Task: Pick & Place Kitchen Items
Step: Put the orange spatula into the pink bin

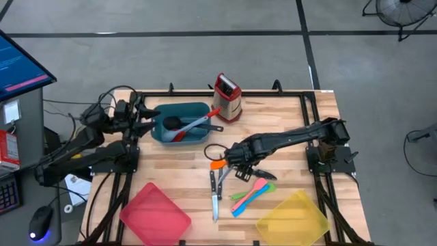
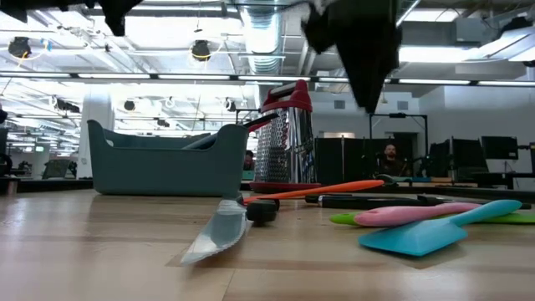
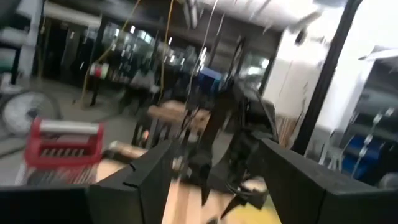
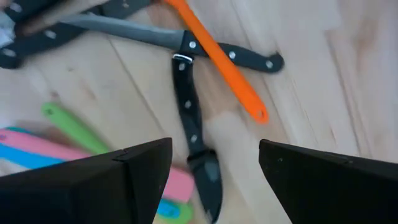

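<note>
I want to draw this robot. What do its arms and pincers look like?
Both arms are dark, almost black, built of jointed segments. The left arm has black cables looping beside it. Each pincer, left pincer and right pincer, has two flat, dark, angular fingers. No markings show.

Under my right jaws: pale wood table [image 1: 287, 123] with visible grain.
Orange utensil [image 4: 214, 59], plain bright orange.
Knives [image 4: 189, 112]: black handles with silver rivets, grey steel blades.
Small plastic utensils [image 1: 251, 191]: one pink, one green, one light blue.
Far left: teal tray [image 1: 179, 121], holding a black ladle [image 1: 172, 123], a red spoon [image 1: 184, 133] and a grey-blue spoon [image 1: 198, 123].
Far centre: steel box grater [image 1: 227, 99], red top.
Near left: red tray [image 1: 156, 213].
Near right: yellow tray [image 1: 293, 217].
My arms and fingers: black.
</note>
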`<state>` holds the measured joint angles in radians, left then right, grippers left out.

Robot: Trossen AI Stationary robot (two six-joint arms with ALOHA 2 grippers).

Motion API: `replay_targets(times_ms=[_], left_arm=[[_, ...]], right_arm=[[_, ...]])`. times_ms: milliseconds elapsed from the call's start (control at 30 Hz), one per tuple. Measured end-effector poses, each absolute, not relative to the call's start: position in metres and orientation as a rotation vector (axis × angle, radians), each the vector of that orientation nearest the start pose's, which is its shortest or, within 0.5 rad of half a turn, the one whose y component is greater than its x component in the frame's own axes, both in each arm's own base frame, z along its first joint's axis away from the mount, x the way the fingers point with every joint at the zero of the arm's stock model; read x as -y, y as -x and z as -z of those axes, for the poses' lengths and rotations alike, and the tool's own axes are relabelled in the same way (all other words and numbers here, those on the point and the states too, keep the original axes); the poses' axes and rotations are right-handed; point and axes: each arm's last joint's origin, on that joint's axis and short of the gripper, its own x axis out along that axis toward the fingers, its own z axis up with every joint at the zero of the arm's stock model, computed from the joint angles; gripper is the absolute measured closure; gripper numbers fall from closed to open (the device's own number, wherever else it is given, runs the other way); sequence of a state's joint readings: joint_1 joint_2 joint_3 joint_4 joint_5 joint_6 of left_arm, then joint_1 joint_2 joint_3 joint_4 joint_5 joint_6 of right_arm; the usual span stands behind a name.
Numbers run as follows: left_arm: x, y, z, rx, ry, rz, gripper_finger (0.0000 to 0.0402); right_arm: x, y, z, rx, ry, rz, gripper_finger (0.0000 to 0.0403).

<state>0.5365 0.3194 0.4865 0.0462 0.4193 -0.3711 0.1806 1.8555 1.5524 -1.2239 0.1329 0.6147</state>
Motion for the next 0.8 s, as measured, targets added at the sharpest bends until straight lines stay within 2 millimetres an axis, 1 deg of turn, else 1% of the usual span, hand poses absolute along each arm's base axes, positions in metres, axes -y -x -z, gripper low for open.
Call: replay_targets(times_ms=[133,200,267,400,700,800], left_arm=[[-0.036,-0.084,-0.303,0.074,0.251,-0.108,0.0185],[-0.036,-0.084,-0.299,0.038,0.256,-0.113,0.0185],[-0.036,-0.084,-0.297,0.017,0.267,-0.116,0.0186],[-0.036,-0.084,-0.296,0.010,0.270,-0.117,0.0186],[-0.036,-0.084,-0.296,0.007,0.270,-0.117,0.0188],[-0.036,-0.084,-0.296,0.001,0.273,-0.118,0.0191]], right_arm=[[-0.048,-0.347,-0.218,-1.440,-0.198,0.352,0.0153],[-0.043,-0.345,-0.206,-1.448,-0.169,0.327,0.0154],[-0.039,-0.344,-0.198,-1.453,-0.140,0.302,0.0154],[-0.035,-0.339,-0.188,-1.488,-0.069,0.249,0.0154],[-0.023,-0.338,-0.169,-1.467,-0.068,0.247,0.0154],[-0.022,-0.336,-0.163,-1.469,-0.069,0.248,0.0156]])
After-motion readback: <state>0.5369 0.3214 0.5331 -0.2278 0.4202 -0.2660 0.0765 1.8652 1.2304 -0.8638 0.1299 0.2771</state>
